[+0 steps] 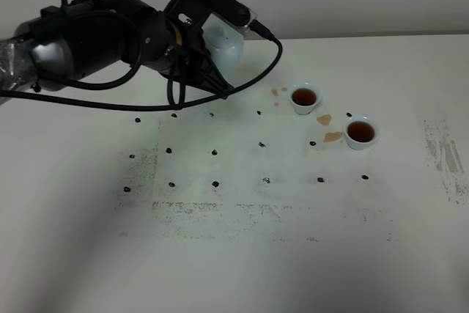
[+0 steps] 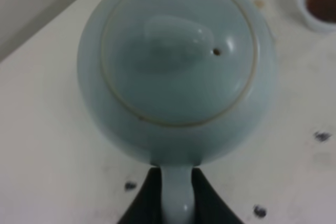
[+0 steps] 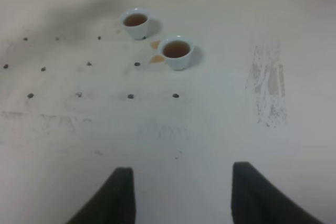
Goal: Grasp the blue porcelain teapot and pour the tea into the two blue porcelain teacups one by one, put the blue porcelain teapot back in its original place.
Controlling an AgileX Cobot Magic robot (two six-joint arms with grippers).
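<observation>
At the far-left part of the table (image 1: 242, 254), the left gripper (image 2: 177, 195) is clamping both fingers on the loop handle of the blue porcelain teapot (image 2: 176, 66), lid on and body looking upright in the left wrist view; its base is hanging clear above the tabletop. Both blue porcelain teacups, the farther cup (image 1: 304, 97) and the nearer cup (image 1: 360, 132), are sitting to the right w/ brown tea inside, so pouring looks done and the step in hand is prob. the put-back. Next move is calling for keeping the pot level, settling it flat on the table, then spreading the fingers and backing off along the handle w/o dragging it. Right gripper (image 3: 181, 192) is hanging over bare table w/ fingers spread wide, holding nothing, well apart from the cups. Around: tea spills (image 1: 328, 128) are lying between the cups plus smaller drops just beside the farther cup; black dot marks (image 1: 214, 152) are running in a grid across the top, and scuffed patches near the right edge. Nothing is blocking the pot's spot as far as visible; the arm and its cables are hiding most of the pot in the high view, and the farther cup is near enough to watch when the arm is pulling away
</observation>
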